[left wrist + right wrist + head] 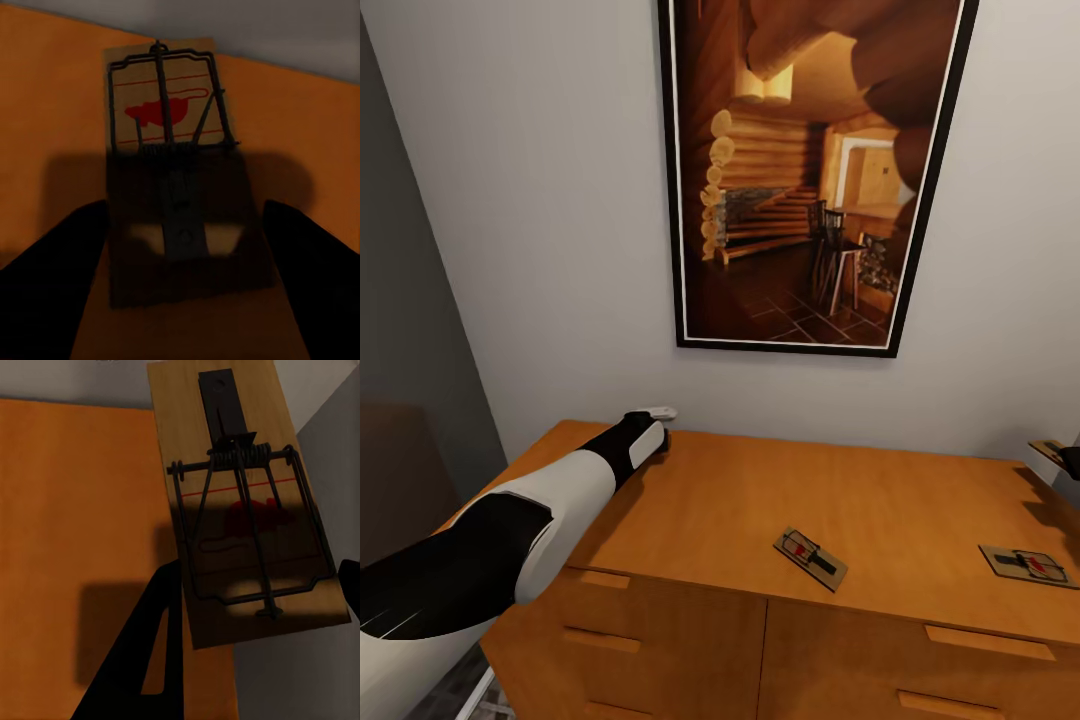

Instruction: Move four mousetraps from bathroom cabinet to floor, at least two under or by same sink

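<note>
Left gripper (180, 247) jaws wide, a mousetrap (169, 142) flat on the cabinet (45, 112) between them. Right gripper (259, 585) jaws straddle another mousetrap (240, 502); can't tell if clamped.

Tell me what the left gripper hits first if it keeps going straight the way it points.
Most likely the tan wooden mousetrap with dark wire and a red mark, lying flat on the orange-brown wooden cabinet top between the left gripper's open fingers. Beyond it stands the pale wall. Depth is unclear.

No legible txt or nos.; mousetrap (169, 142) markings too blurred
</note>
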### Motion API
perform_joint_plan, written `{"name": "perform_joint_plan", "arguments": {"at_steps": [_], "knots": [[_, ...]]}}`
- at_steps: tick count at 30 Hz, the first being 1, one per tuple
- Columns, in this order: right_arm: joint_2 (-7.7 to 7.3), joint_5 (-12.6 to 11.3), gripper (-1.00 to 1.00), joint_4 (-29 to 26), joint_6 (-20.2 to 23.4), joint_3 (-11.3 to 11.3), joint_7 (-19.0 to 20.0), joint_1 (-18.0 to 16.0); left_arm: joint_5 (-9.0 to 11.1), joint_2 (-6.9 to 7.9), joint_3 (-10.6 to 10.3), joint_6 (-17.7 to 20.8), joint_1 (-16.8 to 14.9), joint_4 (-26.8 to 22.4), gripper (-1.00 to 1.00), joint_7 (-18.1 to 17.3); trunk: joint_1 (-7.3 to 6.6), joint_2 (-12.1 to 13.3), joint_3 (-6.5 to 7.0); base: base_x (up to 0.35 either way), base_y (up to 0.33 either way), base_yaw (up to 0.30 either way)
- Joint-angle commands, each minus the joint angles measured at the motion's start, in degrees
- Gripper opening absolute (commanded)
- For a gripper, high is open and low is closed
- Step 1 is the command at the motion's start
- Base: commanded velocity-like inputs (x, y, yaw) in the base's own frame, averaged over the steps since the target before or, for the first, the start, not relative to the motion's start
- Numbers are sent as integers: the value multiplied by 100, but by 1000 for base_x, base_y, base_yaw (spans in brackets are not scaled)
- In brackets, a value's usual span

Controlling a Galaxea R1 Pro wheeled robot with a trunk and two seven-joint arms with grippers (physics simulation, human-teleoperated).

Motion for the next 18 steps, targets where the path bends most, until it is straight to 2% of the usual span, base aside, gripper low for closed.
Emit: {"name": "perform_joint_plan", "arguments": {"at_steps": [1,13,18], "knots": [[-8,-53,-100,1,25,22,-25,-10,56,0,-7,43,0,18,-100,65,0,-3,-8,0,0,0],[-8,-53,-100,1,25,21,-23,-6,47,0,-13,43,0,34,-100,155,0,-3,-8,0,0,0],[-8,-53,-100,1,25,21,-24,-12,36,0,-33,147,0,-126,-100,112,0,-3,-8,0,0,0]]}}
